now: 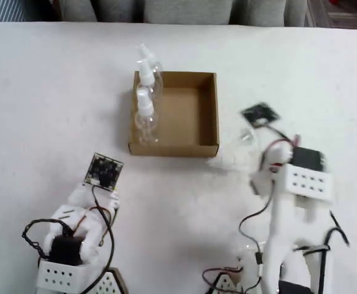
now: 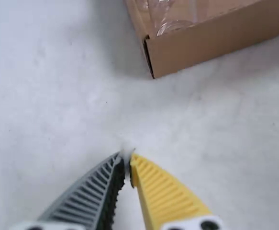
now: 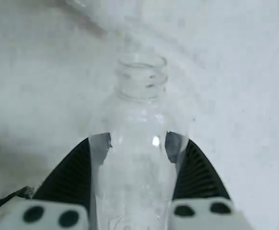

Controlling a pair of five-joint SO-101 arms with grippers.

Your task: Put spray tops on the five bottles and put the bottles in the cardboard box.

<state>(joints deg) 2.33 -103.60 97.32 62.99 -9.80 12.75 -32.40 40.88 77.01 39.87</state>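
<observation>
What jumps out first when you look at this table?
A cardboard box at the middle of the table, with clear spray-topped bottles lined along its left side. Beside it to the right, the right arm's jaws grip a clear bottle with no top yet.

No text, label or number is legible.

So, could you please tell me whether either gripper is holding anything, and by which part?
The right gripper holds an uncapped clear bottle by its body, below the shoulder. The left gripper holds nothing.
</observation>
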